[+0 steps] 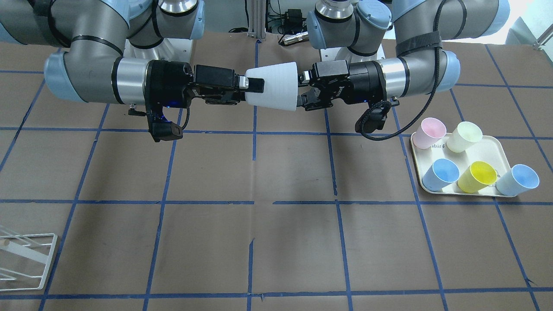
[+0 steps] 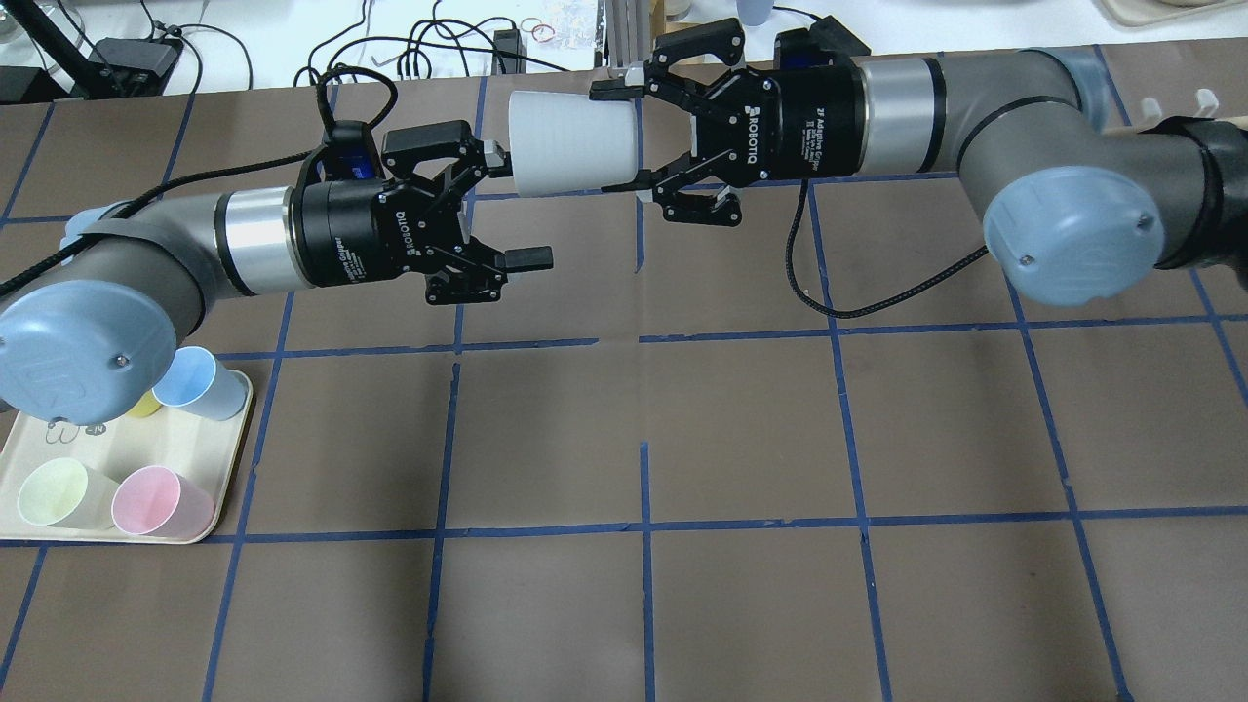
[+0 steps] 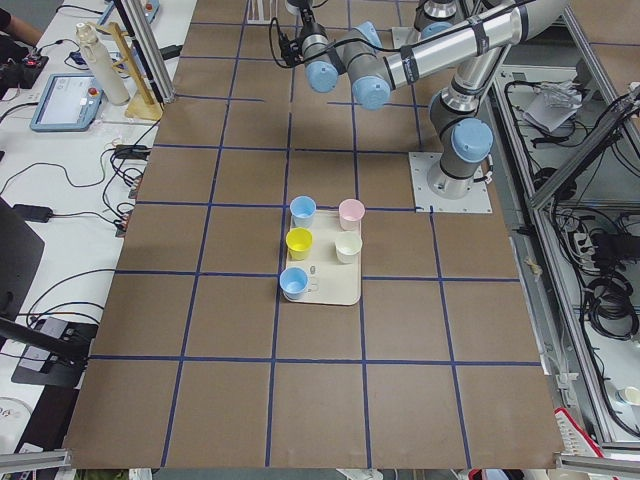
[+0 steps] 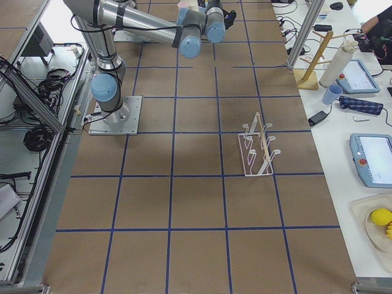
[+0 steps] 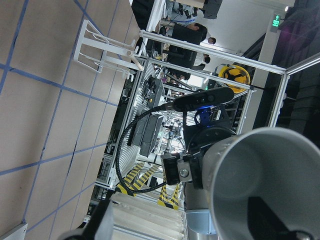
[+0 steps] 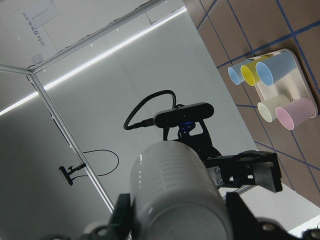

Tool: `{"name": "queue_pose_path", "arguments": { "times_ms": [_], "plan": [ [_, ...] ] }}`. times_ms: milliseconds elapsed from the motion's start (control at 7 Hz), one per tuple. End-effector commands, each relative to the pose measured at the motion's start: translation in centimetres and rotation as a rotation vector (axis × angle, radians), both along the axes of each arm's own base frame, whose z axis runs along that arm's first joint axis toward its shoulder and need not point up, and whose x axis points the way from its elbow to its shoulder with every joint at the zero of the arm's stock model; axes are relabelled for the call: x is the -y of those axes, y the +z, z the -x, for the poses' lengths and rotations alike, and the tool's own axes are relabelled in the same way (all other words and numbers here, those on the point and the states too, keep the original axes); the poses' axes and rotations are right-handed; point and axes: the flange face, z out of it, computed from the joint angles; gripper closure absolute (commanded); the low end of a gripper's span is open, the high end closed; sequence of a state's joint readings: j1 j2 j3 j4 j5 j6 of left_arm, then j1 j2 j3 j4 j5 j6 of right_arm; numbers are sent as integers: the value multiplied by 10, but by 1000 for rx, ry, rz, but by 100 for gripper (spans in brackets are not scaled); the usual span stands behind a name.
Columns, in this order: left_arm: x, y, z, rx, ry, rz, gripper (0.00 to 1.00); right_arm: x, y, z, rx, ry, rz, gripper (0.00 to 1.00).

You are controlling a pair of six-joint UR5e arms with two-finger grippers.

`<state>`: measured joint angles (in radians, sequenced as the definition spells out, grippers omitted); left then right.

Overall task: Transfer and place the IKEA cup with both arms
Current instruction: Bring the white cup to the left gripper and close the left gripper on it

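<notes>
The pale grey-white IKEA cup (image 1: 274, 86) is held on its side in the air between both arms, above the far middle of the table. My right gripper (image 2: 629, 139) is shut on the cup (image 2: 570, 141) at its narrow bottom end, one finger on each side. My left gripper (image 2: 524, 211) is open at the cup's wide rim; one finger sits near the rim and the other stands well clear of it. The left wrist view looks into the cup's mouth (image 5: 270, 170). The right wrist view shows its ribbed outside (image 6: 175, 195).
A cream tray (image 1: 501, 147) on the robot's left side holds a pink cup (image 1: 432, 131), a pale green-cream cup (image 1: 464, 136), a yellow cup (image 1: 477, 176) and two light blue cups (image 1: 440, 172). A white wire rack (image 1: 26, 259) stands on the robot's right side.
</notes>
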<state>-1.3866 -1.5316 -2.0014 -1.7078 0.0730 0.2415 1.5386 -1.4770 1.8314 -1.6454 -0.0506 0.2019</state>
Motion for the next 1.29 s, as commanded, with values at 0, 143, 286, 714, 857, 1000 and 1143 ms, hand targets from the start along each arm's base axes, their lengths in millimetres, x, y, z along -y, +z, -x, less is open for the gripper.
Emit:
{"name": "queue_pose_path", "arguments": {
  "times_ms": [0,143,286,714,857,1000,1143],
  "plan": [
    [6,-2,-2,-9,7,-3,25,-1,-3,0,0,0,-15,100],
    [6,0,-1,-9,6,5,33,0,-1,0,18,-5,-18,100],
    [6,1,-1,-10,7,8,41,0,-2,0,24,-7,-21,100],
    [7,6,0,-40,22,6,54,-1,-4,0,26,-8,-27,100],
    [6,7,0,-39,23,9,56,-1,-4,0,26,-8,-28,100],
    [6,8,0,-37,22,13,68,-1,-4,0,26,-8,-31,99],
    [5,8,0,-33,20,20,90,-1,-5,0,25,-8,-48,99]
  ]
}}
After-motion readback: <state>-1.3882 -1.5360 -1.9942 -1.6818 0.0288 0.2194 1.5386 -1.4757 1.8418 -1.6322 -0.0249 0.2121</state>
